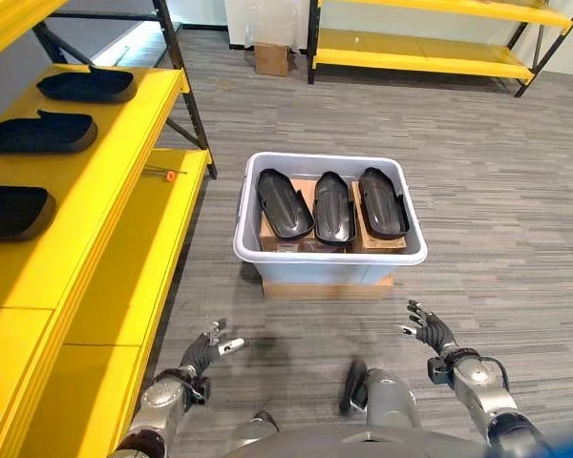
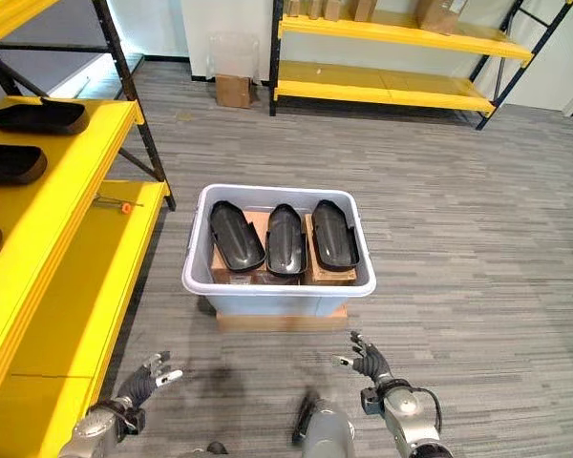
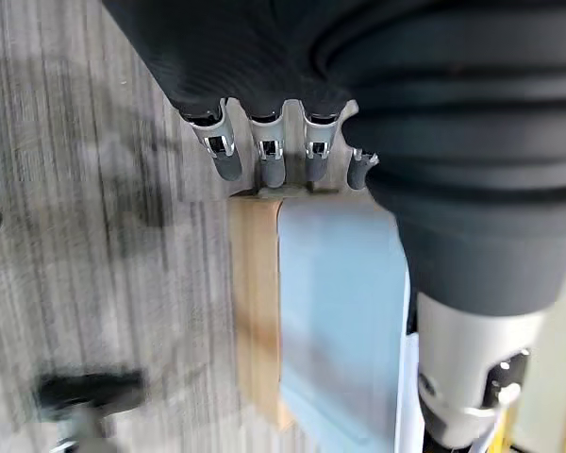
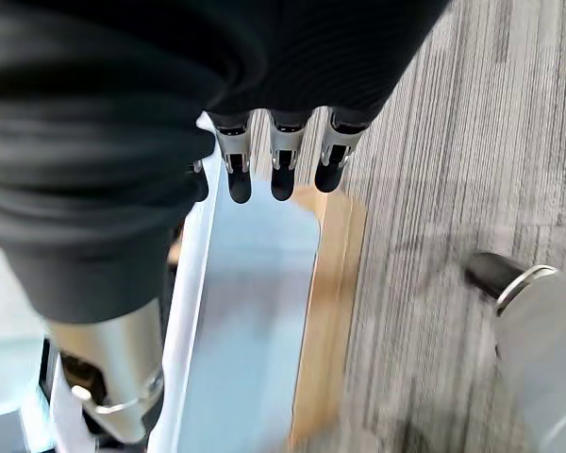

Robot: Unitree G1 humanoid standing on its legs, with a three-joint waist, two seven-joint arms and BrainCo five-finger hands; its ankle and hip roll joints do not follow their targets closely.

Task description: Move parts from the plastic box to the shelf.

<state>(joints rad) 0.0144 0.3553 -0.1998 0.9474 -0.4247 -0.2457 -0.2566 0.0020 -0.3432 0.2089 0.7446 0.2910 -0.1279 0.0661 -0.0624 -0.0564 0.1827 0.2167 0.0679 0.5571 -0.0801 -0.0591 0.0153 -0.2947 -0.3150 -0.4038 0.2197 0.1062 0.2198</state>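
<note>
Left eye view: three black moulded plastic parts (image 1: 332, 206) are seen lying side by side in the pale grey plastic box (image 1: 330, 254), which is set on a flat cardboard base (image 1: 327, 287) on the grey carpeted floor (image 1: 497, 181), while three more black parts (image 1: 38, 134) are laid on the yellow metal shelf (image 1: 95, 191) at the robot's left. Both the left hand (image 1: 210, 350) and the right hand (image 1: 428, 330) are held open near the box, fingers relaxed, nothing grasped
</note>
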